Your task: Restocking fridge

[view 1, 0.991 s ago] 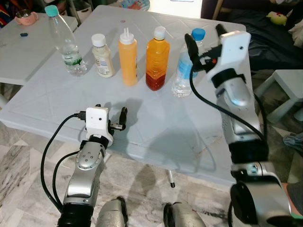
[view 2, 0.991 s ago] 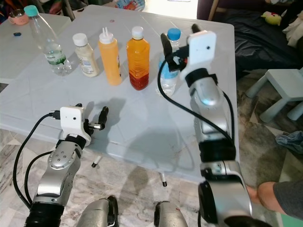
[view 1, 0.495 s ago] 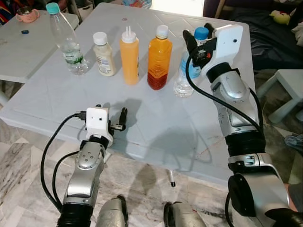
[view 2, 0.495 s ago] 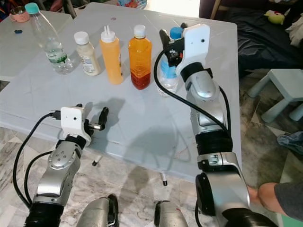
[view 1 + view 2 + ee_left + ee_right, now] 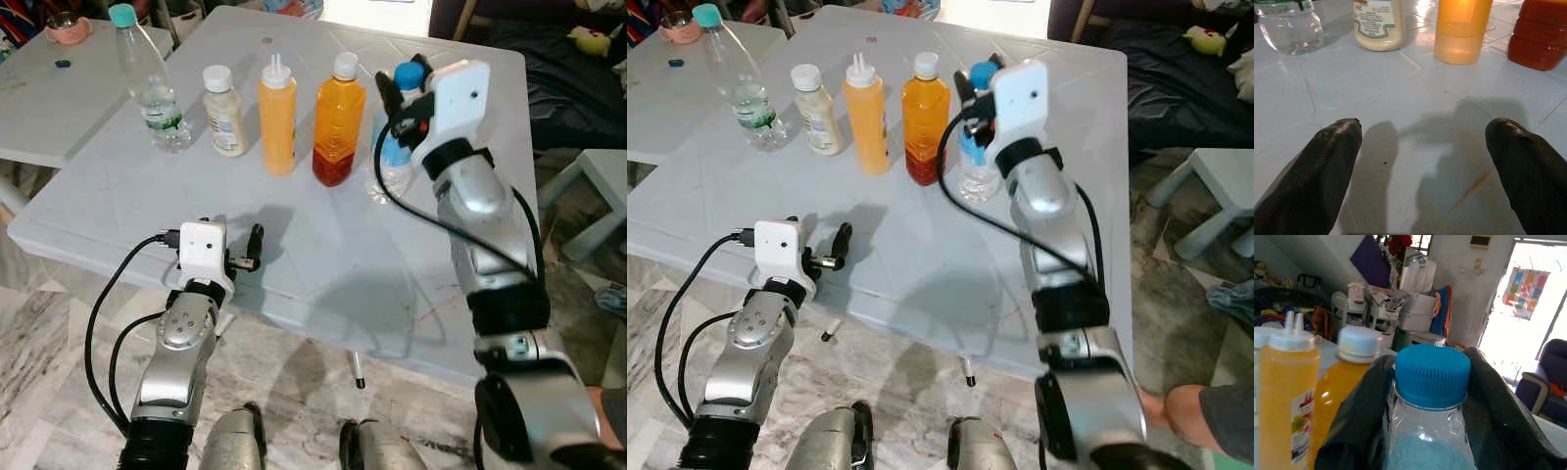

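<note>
Five bottles stand in a row on the white table [image 5: 323, 264]: a clear water bottle with a teal cap [image 5: 147, 93], a white sauce bottle [image 5: 225, 116], a yellow squeeze bottle [image 5: 277, 122], an orange juice bottle [image 5: 338, 127] and a blue-capped water bottle [image 5: 395, 162]. My right gripper [image 5: 402, 80] is shut on the blue-capped water bottle [image 5: 1431, 377] just below its cap, one black finger pressed to each side. The bottle stands upright on the table. My left gripper [image 5: 253, 245] rests at the table's front edge, open, with bare tabletop between its fingers [image 5: 1327, 161].
A second white table [image 5: 49, 108] with a pink cup [image 5: 67, 26] stands at the left. A white stool [image 5: 593, 186] and a dark sofa [image 5: 549, 69] are at the right. A person's knee [image 5: 1185, 416] is low at the right. Marble floor lies below.
My right gripper, already around the blue-capped bottle's neck, has moved left and closed on it. The camera has shifted slightly. The left arm has not moved.
</note>
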{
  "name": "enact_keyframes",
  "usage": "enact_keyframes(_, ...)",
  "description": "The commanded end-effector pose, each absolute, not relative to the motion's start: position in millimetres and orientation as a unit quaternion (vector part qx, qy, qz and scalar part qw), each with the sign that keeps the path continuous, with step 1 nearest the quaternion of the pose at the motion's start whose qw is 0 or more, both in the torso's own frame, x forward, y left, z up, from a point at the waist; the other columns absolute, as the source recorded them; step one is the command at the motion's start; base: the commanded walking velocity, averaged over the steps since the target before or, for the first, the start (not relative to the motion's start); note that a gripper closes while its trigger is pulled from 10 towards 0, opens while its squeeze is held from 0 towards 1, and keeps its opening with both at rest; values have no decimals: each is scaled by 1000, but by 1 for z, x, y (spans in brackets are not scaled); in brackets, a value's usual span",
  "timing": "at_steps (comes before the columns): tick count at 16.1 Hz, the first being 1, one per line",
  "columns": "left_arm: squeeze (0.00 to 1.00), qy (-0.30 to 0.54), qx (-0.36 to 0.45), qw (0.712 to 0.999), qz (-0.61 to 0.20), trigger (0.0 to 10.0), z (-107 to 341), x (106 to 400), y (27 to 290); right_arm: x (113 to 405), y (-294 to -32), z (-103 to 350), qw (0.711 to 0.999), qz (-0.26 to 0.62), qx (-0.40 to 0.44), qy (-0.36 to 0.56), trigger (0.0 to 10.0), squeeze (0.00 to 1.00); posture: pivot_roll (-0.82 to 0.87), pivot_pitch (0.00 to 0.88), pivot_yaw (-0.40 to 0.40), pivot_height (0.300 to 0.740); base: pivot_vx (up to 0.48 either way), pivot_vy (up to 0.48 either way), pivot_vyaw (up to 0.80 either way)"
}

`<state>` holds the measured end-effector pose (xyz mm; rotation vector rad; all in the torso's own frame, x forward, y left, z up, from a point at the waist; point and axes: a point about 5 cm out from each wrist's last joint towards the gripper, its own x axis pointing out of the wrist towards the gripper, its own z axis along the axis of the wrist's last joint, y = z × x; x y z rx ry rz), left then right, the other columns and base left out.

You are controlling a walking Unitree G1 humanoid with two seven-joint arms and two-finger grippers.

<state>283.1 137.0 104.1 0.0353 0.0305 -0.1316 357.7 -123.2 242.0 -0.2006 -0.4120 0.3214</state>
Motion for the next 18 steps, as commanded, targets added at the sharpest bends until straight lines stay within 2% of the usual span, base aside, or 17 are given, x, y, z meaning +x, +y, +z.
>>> enact_keyframes(1,0,18,19,998,-60,10000,105,285,136,355,-124,234,964,154,-109,-187,0,0,10,157,15,740,0,0,0)
enact_keyframes(2,0,17,15,998,-60,10000,107,286,134,351,-121,232,964,155,-108,-187,0,0,15,161,16,740,0,0,0)
enact_keyframes(3,0,11,11,998,-64,10000,110,286,132,344,-112,233,962,163,-108,-191,863,0,18,167,17,740,0,0,0)
enact_keyframes(4,0,7,9,998,-67,10000,113,286,131,337,-103,234,959,173,-106,-198,2431,0,19,176,17,740,0,0,0)
enact_keyframes(5,0,8,11,998,-66,10000,112,285,132,334,-99,230,958,181,-105,-194,7882,0,21,178,17,740,0,0,0)
enact_keyframes(6,0,12,11,998,-63,10000,111,284,133,331,-93,226,959,189,-100,-189,10000,0,21,176,16,740,0,0,0)
enact_keyframes(9,0,20,7,998,-64,10000,106,281,131,317,-86,220,961,196,-56,-187,10000,0,17,159,13,740,-85,0,0)
enact_keyframes(12,0,30,2,997,-71,10000,102,281,126,316,-95,206,970,193,-47,-143,10000,0,4,138,13,740,-262,0,0)
enact_keyframes(16,0,32,5,997,-72,10000,99,283,125,306,-99,195,964,236,-44,-112,10000,0,-4,107,7,740,-316,0,0)
enact_keyframes(18,0,31,5,997,-71,10000,99,285,126,301,-93,192,947,288,-81,-114,10000,0,-6,104,11,740,-332,0,0)
